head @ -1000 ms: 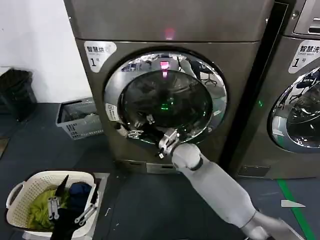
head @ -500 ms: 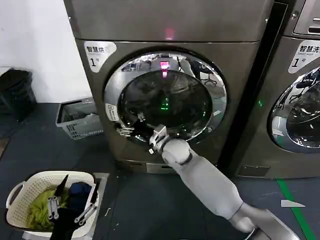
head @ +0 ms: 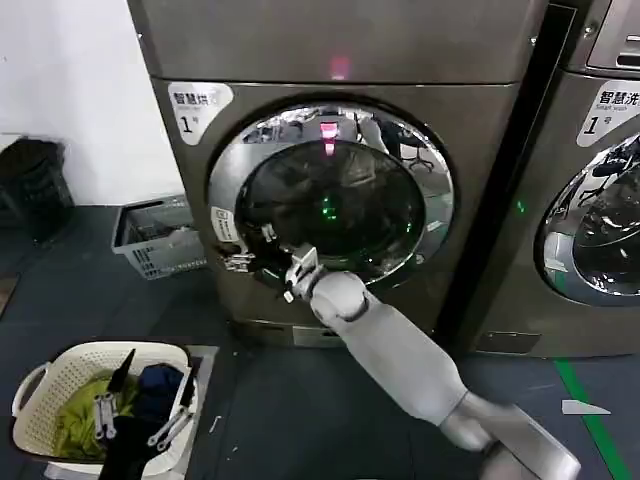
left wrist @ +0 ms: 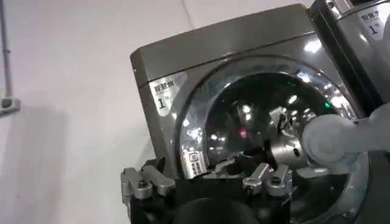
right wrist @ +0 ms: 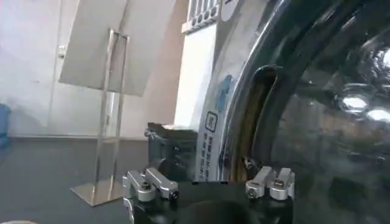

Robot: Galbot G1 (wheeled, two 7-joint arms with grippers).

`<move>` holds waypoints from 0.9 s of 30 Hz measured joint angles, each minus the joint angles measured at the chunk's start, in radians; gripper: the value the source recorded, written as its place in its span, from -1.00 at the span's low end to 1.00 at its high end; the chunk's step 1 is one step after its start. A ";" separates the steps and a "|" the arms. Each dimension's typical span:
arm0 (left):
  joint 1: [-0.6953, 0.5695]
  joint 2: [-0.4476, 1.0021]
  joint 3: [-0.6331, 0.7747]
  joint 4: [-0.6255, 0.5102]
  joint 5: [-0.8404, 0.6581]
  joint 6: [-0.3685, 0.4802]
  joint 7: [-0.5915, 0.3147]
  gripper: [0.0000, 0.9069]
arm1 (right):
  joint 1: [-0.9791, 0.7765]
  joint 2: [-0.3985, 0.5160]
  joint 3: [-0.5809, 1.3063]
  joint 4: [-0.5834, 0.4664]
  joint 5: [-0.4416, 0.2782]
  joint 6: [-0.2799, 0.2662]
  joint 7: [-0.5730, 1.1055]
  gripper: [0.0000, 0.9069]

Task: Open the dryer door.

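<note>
The dryer [head: 480, 130] is a grey-bronze front loader with a white "1" label. Its dryer door [head: 226, 180] has a wide chrome ring around dark glass and sits against the front. My right gripper [head: 247, 259] is open at the lower left of the ring, just under the small white sticker [head: 222, 224]. In the right wrist view the ring's edge and a dark slot [right wrist: 263, 115] are close ahead, beside the sticker [right wrist: 207, 145]. My left gripper [head: 150, 385] hangs open over the laundry basket. The left wrist view shows the door [left wrist: 268, 103] and my right arm [left wrist: 332, 137] from afar.
A white laundry basket [head: 45, 368] with clothes stands on the floor at the front left. A grey crate [head: 150, 240] and a black bin [head: 30, 180] sit by the wall. A second machine [head: 600, 200] stands to the right, with a green floor line [head: 590, 415].
My right gripper has slid left along the lower part of the door, from under the glass to the ring's left edge near the sticker. The left arm has stayed put.
</note>
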 joint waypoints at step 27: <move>-0.004 0.000 0.000 0.007 -0.005 0.002 0.002 1.00 | -0.007 -0.072 -0.030 0.019 0.136 0.047 -0.300 1.00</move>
